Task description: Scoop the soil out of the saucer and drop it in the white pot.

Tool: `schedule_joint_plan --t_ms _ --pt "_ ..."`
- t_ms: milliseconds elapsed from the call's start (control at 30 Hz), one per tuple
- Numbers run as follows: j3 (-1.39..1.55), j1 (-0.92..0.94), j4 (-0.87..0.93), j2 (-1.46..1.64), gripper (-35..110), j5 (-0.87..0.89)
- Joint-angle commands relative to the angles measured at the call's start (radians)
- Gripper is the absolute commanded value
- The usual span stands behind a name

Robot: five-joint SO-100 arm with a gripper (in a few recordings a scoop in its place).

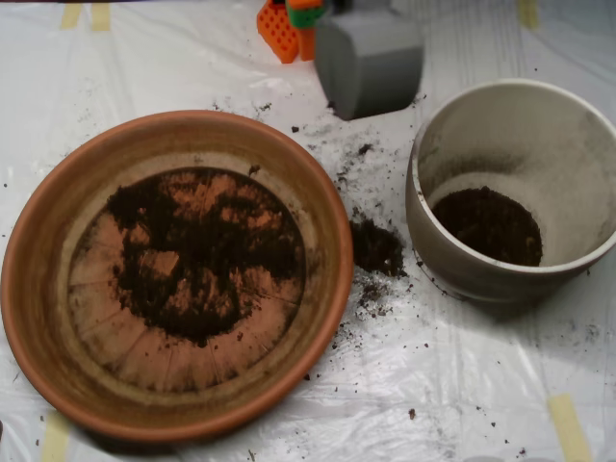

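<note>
Soil (197,252) lies as a dark, patchy layer over the middle of the saucer (58,207), thickest from the centre toward 12 o'clock and thinning to smears toward 6 o'clock, where the orange base with its faint radial lines shows through. The saucer fills the left half of the overhead view, resting on a table (481,385) covered with clear plastic sheet.

More soil sits in the bottom of the white pot (568,164), at about 3 o'clock from the saucer and apart from it; the pot's inner wall is dusty and stained. Between saucer and pot a small spilled heap (377,248) rests on the plastic, just beside the saucer's rim, with loose crumbs scattered from there toward 12 o'clock and toward 6 o'clock.

The grey scoop (369,65) is at the top of the view, at about 11 o'clock from the pot and 1 o'clock from the saucer, over the plastic and over neither vessel. Whether its jaws are parted or closed cannot be told from this angle. Orange and green arm parts (289,27) show just at its 9 o'clock.

Strips of yellowish tape (568,423) mark the sheet near the corners.
</note>
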Motion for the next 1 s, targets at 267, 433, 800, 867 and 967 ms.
schedule_joint_plan --t_ms 267,433,800,867,967 --pt "-0.402 -0.288 0.163 -0.347 -1 -0.089" --pt "-0.489 -0.305 0.213 -0.454 25 -0.086" --pt "-0.397 -0.247 0.178 -0.393 44 -0.029" --pt "-0.399 -0.19 0.17 -0.357 45 0.028" --pt "-0.423 -0.052 0.173 -0.293 45 0.1"
